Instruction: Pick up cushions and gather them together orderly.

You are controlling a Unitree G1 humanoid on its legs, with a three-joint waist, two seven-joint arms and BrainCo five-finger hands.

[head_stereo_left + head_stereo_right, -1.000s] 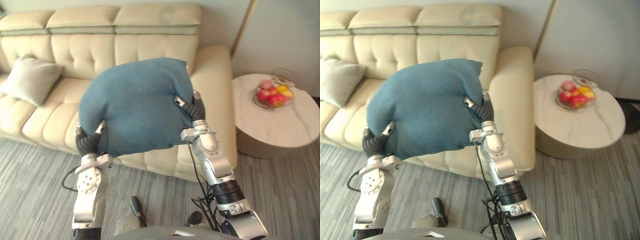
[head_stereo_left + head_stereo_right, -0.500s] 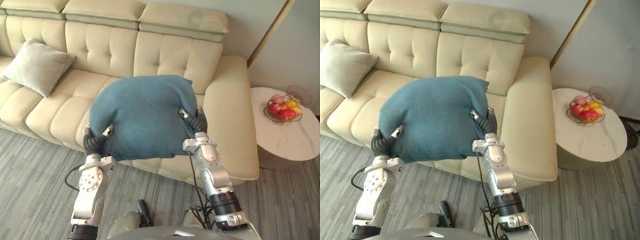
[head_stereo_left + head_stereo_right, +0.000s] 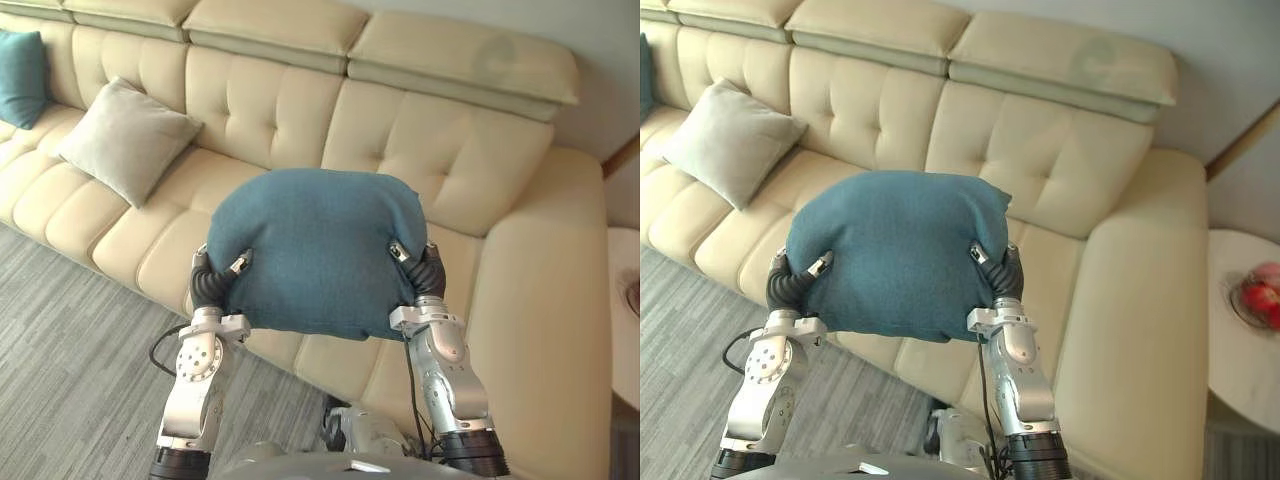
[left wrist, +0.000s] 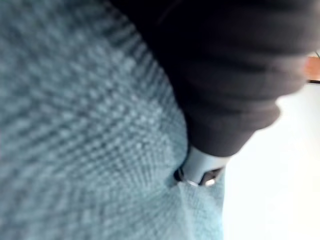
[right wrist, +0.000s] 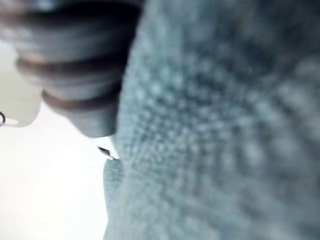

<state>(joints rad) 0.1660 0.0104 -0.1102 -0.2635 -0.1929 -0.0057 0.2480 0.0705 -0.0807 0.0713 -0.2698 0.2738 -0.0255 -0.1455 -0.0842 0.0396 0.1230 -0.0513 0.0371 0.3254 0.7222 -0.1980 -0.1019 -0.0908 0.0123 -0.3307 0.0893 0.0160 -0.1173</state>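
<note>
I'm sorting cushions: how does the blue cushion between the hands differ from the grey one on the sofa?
The blue cushion is dark teal, the grey cushion pale. The blue cushion is aloft between left hand and right hand; the grey cushion leans on the sofa back. Both look soft.

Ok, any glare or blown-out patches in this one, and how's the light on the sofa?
Left eye view: soft, even light over the sofa, no glare. Left wrist view: past the blue cushion and the left hand, the background is washed out to white. Right wrist view: the same pale washout beside the right hand.
</note>
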